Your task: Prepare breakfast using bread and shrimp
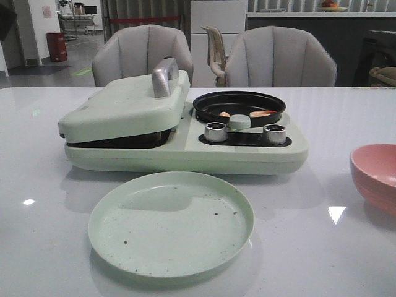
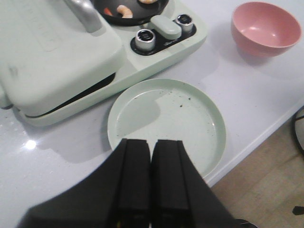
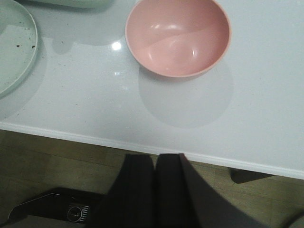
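Two orange-pink shrimp (image 1: 263, 114) lie in the small black pan (image 1: 239, 105) of the pale green breakfast maker (image 1: 185, 148); the left wrist view shows a shrimp (image 2: 124, 11) too. The maker's lid (image 1: 124, 105) is down on the grill side and the bread is hidden. A pale green plate (image 1: 171, 223) with dark crumbs sits in front of the maker. My left gripper (image 2: 151, 142) is shut and holds nothing, above the plate's (image 2: 166, 123) near rim. My right gripper (image 3: 156, 157) is shut and holds nothing, off the table's front edge, short of the pink bowl (image 3: 178, 35).
The pink bowl (image 1: 375, 176) stands at the right of the table. Two silver knobs (image 1: 216, 131) and a green lever sit on the maker's front. Two grey chairs (image 1: 279, 59) stand behind the table. The table's front edge (image 3: 142, 148) runs just ahead of the right gripper.
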Robot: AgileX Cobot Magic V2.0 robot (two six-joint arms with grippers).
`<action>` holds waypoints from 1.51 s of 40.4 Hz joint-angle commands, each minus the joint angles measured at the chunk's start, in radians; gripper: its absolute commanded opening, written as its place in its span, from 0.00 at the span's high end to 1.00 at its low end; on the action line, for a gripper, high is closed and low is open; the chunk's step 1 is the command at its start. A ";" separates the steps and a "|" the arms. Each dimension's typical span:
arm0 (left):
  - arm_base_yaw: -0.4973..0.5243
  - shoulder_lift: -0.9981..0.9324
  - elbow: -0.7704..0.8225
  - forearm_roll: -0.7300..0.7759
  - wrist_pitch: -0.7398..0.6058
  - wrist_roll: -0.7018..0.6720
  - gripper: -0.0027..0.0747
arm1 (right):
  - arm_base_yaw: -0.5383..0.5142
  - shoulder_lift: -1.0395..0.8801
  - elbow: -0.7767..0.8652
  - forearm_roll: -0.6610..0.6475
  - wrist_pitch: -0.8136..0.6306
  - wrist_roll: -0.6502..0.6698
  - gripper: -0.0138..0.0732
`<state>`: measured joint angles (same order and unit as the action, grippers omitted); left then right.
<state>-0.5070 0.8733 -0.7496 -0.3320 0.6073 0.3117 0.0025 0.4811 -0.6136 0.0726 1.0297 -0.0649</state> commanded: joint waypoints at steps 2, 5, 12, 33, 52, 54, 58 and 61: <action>-0.005 -0.006 -0.026 0.098 -0.083 -0.145 0.82 | -0.001 0.005 -0.027 0.000 -0.053 0.003 0.80; -0.005 -0.006 -0.026 0.124 -0.083 -0.166 0.82 | -0.001 0.005 -0.027 0.000 -0.054 0.003 0.80; -0.005 -0.006 -0.026 0.118 -0.077 -0.166 0.82 | -0.001 0.005 -0.027 0.001 -0.047 0.003 0.80; 0.017 -0.041 -0.012 0.181 -0.082 -0.148 0.82 | -0.001 0.005 -0.027 0.001 -0.047 0.003 0.80; 0.387 -0.630 0.579 0.175 -0.570 -0.148 0.82 | -0.001 0.005 -0.027 0.001 -0.047 0.003 0.80; 0.403 -0.673 0.636 0.157 -0.617 -0.148 0.82 | -0.001 0.005 -0.027 0.001 -0.047 0.003 0.80; 0.416 -0.730 0.719 0.134 -0.684 -0.148 0.82 | -0.001 0.005 -0.027 0.001 -0.047 0.003 0.80; 0.416 -0.766 0.757 0.133 -0.719 -0.148 0.82 | -0.001 0.005 -0.027 0.001 -0.047 0.003 0.80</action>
<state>-0.0933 0.1249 0.0021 -0.1838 0.0361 0.1636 0.0025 0.4811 -0.6136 0.0726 1.0357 -0.0624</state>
